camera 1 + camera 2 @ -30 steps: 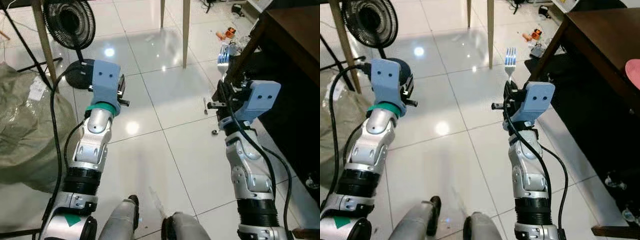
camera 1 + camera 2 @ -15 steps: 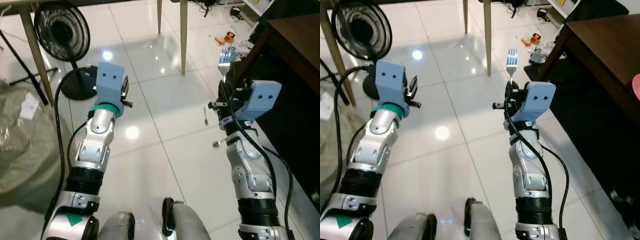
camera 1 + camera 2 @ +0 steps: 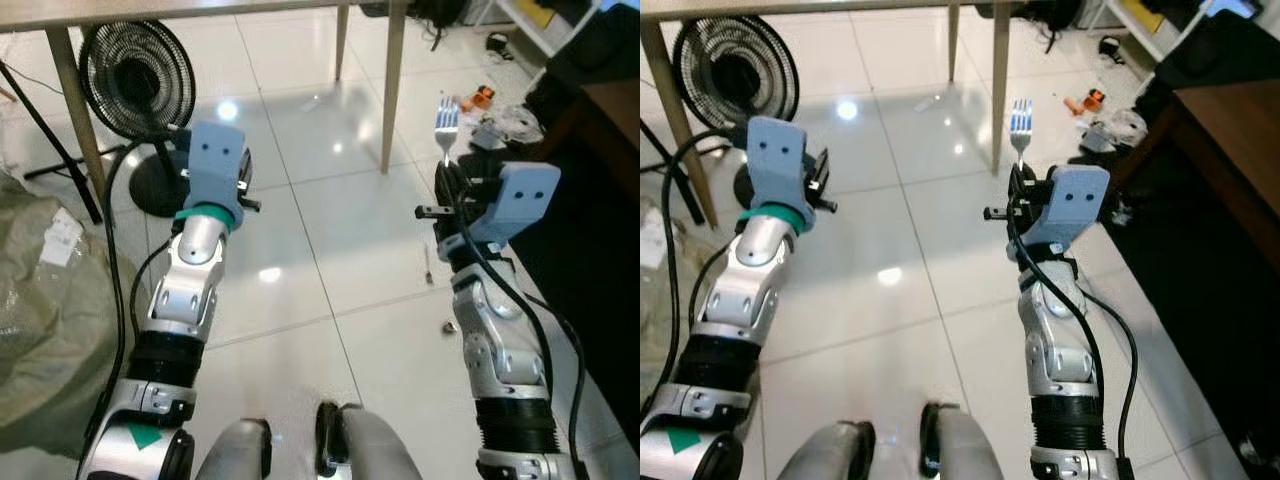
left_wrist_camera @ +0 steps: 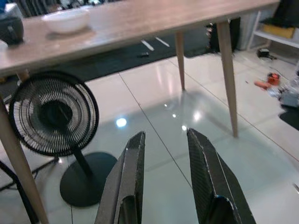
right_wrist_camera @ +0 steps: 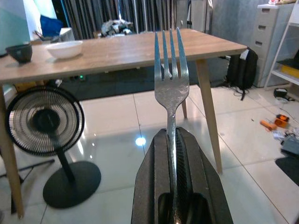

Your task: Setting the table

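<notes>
A silver fork (image 5: 170, 84) stands upright, tines up, with my right gripper (image 5: 170, 136) shut on its handle. In the eye views the fork (image 3: 1021, 118) rises above that raised gripper (image 3: 1017, 183) over the tiled floor. My left gripper (image 4: 163, 140) is held up at the same height, open, with nothing between its fingers (image 4: 133, 172). Ahead stands a light wooden table (image 5: 117, 51) carrying a white bowl (image 5: 64, 49) and a small dark bowl (image 5: 18, 52); its legs (image 3: 393, 85) and front edge are at the top of the eye views.
A black standing fan (image 3: 135, 70) is on the floor at the left by a table leg. A grey sack (image 3: 40, 300) lies at the far left. A dark wooden table (image 3: 1230, 130) stands on the right, with small clutter (image 3: 495, 105) on the floor beyond it.
The whole view has shifted: the light table's edge has come in at the top and the dark table has slid off right. Both arms hold their pose, fork still gripped.
</notes>
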Controlling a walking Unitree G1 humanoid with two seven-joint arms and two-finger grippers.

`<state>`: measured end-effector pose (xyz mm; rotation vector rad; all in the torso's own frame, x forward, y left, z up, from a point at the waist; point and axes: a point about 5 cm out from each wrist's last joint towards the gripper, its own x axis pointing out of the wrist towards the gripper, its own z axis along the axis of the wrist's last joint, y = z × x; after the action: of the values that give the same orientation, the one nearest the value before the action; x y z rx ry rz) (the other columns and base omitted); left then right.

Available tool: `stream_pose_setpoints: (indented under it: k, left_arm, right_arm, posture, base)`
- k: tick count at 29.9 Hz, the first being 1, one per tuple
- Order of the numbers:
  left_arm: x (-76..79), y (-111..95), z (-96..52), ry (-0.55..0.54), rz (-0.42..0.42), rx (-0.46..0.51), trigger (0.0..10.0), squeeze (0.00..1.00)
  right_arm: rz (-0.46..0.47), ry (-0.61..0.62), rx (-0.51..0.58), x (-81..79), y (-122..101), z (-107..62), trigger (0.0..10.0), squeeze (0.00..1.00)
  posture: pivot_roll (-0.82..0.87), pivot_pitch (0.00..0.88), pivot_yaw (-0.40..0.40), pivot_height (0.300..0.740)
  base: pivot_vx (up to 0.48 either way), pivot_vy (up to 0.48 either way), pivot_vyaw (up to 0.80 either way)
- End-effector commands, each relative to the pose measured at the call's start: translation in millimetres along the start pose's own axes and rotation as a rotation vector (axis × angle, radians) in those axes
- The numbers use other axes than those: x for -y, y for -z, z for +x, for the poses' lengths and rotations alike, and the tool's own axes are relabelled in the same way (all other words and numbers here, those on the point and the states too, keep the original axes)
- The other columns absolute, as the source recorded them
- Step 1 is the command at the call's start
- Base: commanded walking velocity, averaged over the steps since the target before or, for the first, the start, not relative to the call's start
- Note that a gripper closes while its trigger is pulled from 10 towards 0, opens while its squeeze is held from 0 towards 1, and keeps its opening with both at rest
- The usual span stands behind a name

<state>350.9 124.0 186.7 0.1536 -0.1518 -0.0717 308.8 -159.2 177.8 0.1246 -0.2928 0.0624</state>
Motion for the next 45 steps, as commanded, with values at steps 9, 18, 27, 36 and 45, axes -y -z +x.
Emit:
stream_pose_setpoints:
  k: [9,18,27,36,45]
  left_arm:
    - [3.2,4,-0.2,0.015,0.006,-0.016,10.0,0.0]
    - [17.6,-1,-3.2,0.122,0.037,0.015,10.0,0.0]
    - [31.1,-3,-2.6,0.223,0.047,0.015,10.0,0.0]
    - [45.5,-9,-5.0,0.309,0.065,0.048,10.0,0.0]
    - [53.9,-16,-9.1,0.358,0.091,0.1,10.0,0.0]
  right_arm:
    - [0.018,0.064,0.005,9.5,-3,0.4,10.0,0.0]
    - [0.1,0.183,-0.073,27.5,3,3.9,10.0,0.0]
    - [0.046,0.234,-0.078,36.2,8,-3.7,10.0,0.0]
    - [-0.074,0.05,-0.099,26.6,11,-6.1,10.0,0.0]
    - [-0.013,-0.015,0.071,22.1,-21,-0.6,10.0,0.0]
  posture:
    - [0.09,0.11,-0.01,0.74]
    - [0.09,0.112,0.006,0.74]
    - [0.09,0.115,0.058,0.74]
    - [0.1,0.119,0.064,0.74]
    - [0.11,0.118,0.067,0.74]
  base:
    - [0.48,0.0,0.0]
    - [0.48,0.0,0.0]
    - [0.48,0.0,0.0]
    - [0.48,0.0,0.0]
    - [0.48,0.0,0.0]
